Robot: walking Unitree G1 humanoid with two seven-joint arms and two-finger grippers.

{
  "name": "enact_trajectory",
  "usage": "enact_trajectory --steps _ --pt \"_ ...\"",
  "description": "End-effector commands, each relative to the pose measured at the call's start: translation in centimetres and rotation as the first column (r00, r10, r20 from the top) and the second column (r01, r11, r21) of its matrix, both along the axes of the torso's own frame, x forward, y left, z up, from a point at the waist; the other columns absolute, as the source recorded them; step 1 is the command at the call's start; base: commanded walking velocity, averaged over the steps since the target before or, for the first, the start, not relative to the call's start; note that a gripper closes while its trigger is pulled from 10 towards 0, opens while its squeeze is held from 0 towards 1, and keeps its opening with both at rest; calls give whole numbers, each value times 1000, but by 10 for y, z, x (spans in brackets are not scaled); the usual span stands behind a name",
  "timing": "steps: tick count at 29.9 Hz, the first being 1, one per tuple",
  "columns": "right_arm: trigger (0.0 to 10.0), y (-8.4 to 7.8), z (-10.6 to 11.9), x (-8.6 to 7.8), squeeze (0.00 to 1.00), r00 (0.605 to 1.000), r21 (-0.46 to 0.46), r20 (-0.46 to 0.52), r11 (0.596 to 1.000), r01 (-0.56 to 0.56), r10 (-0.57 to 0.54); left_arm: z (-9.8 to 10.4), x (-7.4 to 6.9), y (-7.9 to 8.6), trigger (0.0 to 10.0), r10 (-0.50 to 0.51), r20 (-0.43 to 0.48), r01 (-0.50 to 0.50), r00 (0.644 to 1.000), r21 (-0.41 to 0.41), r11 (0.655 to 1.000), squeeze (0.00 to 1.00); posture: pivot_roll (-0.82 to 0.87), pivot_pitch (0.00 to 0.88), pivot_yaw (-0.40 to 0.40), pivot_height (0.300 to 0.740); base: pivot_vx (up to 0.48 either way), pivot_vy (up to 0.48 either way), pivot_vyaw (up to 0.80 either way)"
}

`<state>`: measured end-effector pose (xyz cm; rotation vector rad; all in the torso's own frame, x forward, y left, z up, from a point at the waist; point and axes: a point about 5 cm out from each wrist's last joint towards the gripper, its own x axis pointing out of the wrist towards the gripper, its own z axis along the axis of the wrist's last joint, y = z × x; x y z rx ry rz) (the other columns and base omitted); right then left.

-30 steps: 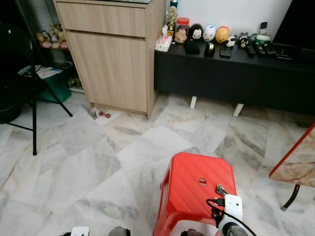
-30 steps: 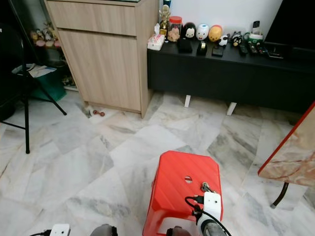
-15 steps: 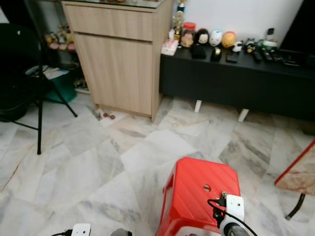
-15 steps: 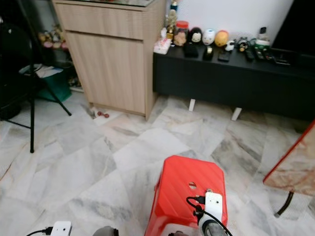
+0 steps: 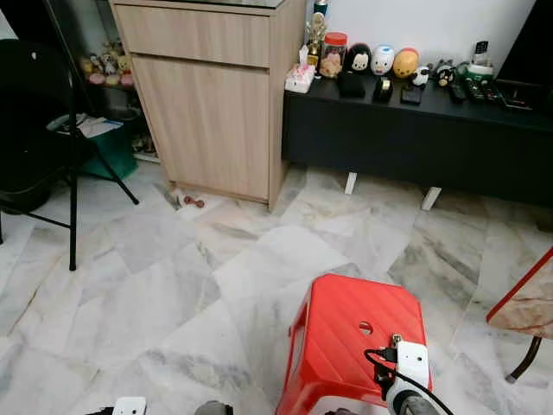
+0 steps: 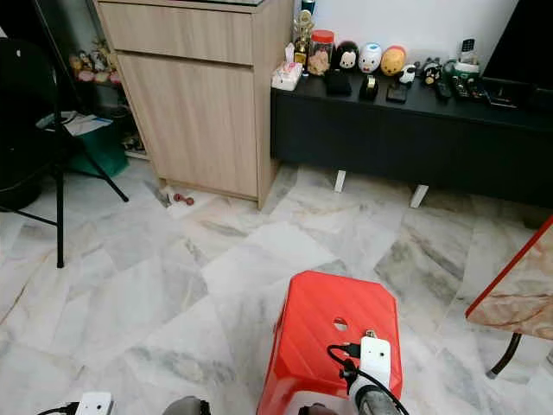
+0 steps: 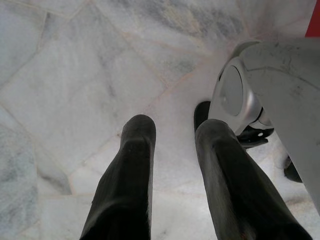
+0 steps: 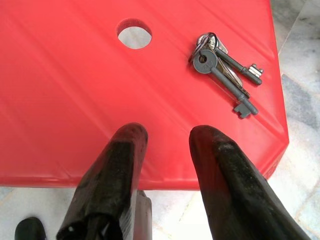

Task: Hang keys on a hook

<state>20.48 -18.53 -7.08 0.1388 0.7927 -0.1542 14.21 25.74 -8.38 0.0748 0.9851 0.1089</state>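
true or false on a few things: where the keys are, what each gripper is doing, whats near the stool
1. The bunch of grey metal keys lies on the red plastic stool. True.
2. The right gripper grips the keys. False: it is open, hovering short of them.
3. The stool top has a round hole. True.
4. The left gripper holds a key. False: it is open over the marble floor.
5. The keys cover the hole. False: they lie beside it.

At my twelve o'clock stands a red stool [image 5: 350, 346] on marble floor [image 5: 155, 285]; my right wrist [image 5: 406, 372] overlaps its near corner. Wooden cabinet [image 5: 212, 95] at eleven, black bench [image 5: 415, 138] at one.
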Motion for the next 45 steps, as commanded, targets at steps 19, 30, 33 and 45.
enact_trajectory --steps 19,30,33,45 --pt "10000 -3 0 -1 0 1000 -4 1 1000 15 -15 -6 3 -25 10000 -2 -5 2 1000 -24 1000 0 95 42 -75 650 77 0 0" --pt "10000 -13 7 9 0 991 -19 44 992 126 -125 -6 4 -26 10000 -2 -5 2 1000 -24 1000 0 94 47 -72 650 0 0 0" --pt "10000 -22 12 15 0 990 -70 43 988 139 -136 -6 3 -23 10000 -2 -4 1 1000 -22 1000 0 95 48 -72 650 0 0 0" --pt "10000 -22 41 58 376 991 -114 136 993 32 -16 -9 -20 -8 10000 7 -30 -7 1000 -14 1000 0 86 94 -75 650 0 0 0"
